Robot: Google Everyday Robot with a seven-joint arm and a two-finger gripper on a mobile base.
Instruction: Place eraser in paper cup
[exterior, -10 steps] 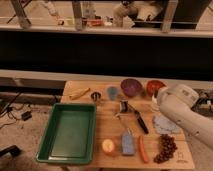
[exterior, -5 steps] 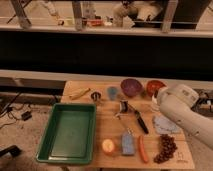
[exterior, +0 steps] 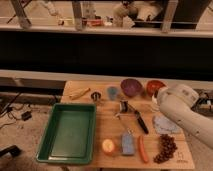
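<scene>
A blue-grey rectangular block, likely the eraser, lies flat near the front edge of the wooden table, between a round orange fruit and a carrot. My white arm reaches in over the table's right side. The gripper itself is out of view. No plain white paper cup shows; the arm covers the spot just in front of the orange bowl.
A green tray fills the left. At the back are a banana, a small metal cup, a blue-grey cup and a purple bowl. A black-handled tool, a blue cloth and grapes lie right.
</scene>
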